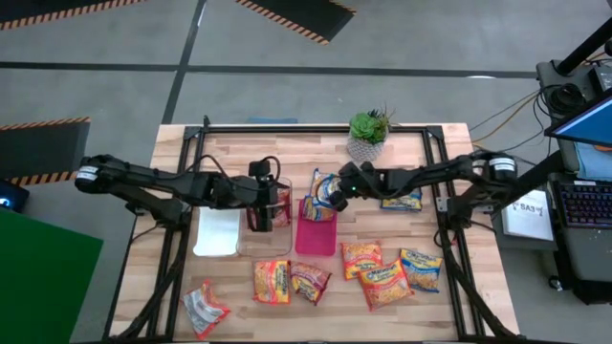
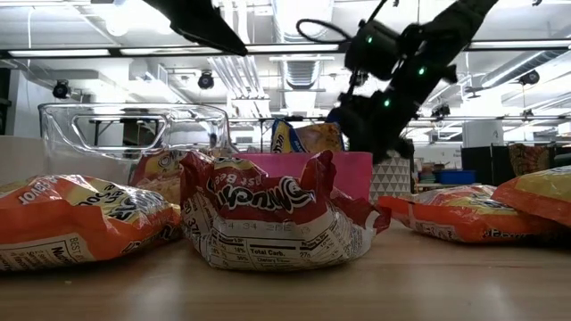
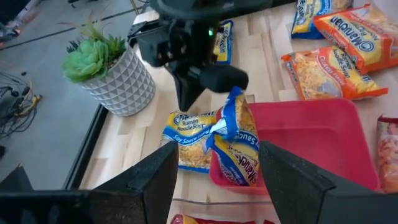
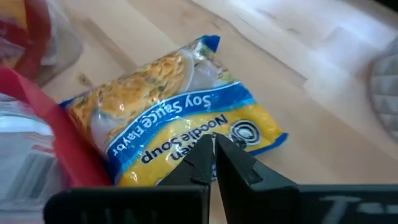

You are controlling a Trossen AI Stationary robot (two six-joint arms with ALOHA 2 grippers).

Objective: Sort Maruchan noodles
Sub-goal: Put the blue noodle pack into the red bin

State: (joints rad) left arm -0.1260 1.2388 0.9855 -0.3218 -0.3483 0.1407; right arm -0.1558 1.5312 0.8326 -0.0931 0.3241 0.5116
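The right gripper [image 3: 214, 78], shut and empty, is just above the blue packet [image 3: 233, 134] lying on the table behind the red tray; the left gripper [image 1: 260, 212] waits open nearby.

- A grey floor [image 1: 115, 86] is spreading around the wooden counter [image 1: 402, 311], with black-and-orange hazard tape [image 1: 287, 17] crossing it.
- Ceiling lights [image 2: 134, 20] are glowing overhead (an open workshop).
- A keyboard [image 1: 585, 203] is sitting at the right edge.
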